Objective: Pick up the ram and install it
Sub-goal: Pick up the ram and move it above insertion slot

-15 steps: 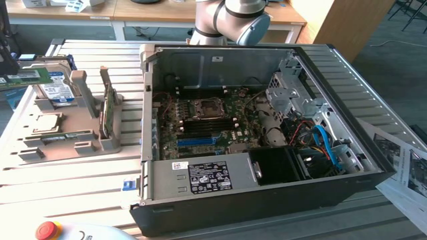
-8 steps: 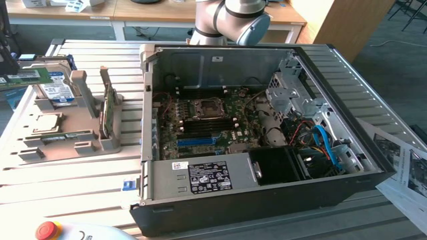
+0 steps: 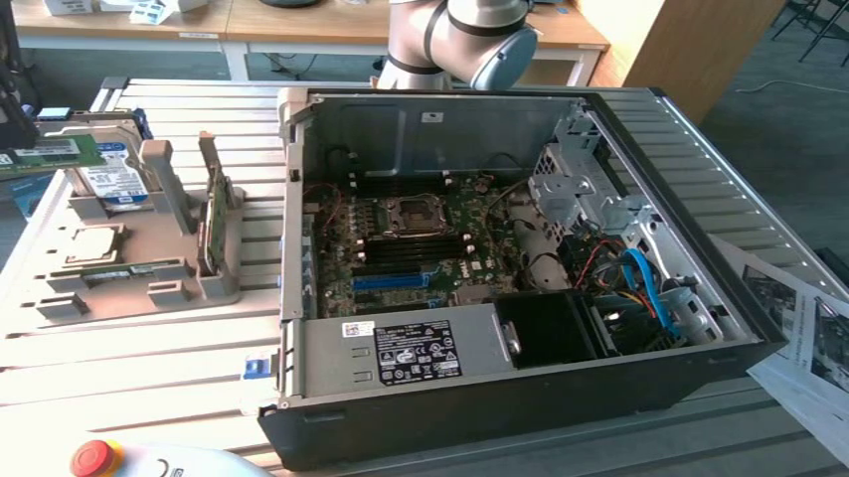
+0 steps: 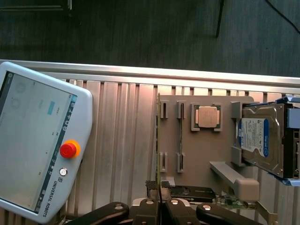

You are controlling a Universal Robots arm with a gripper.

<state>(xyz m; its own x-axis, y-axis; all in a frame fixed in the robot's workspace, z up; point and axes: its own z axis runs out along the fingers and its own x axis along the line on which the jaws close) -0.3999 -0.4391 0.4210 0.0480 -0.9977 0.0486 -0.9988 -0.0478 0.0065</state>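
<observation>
while aloft — hand (image 4: 160, 207) tight on ram (image 3: 51, 156)

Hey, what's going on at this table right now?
A robot arm is working on fitting memory into an open computer case. Its gripper is shut on the ram, holding it in the air above the gray parts tray, which sits to the exterior view's left of the case. The ram has not yet reached the motherboard lying exposed inside the case.
</observation>
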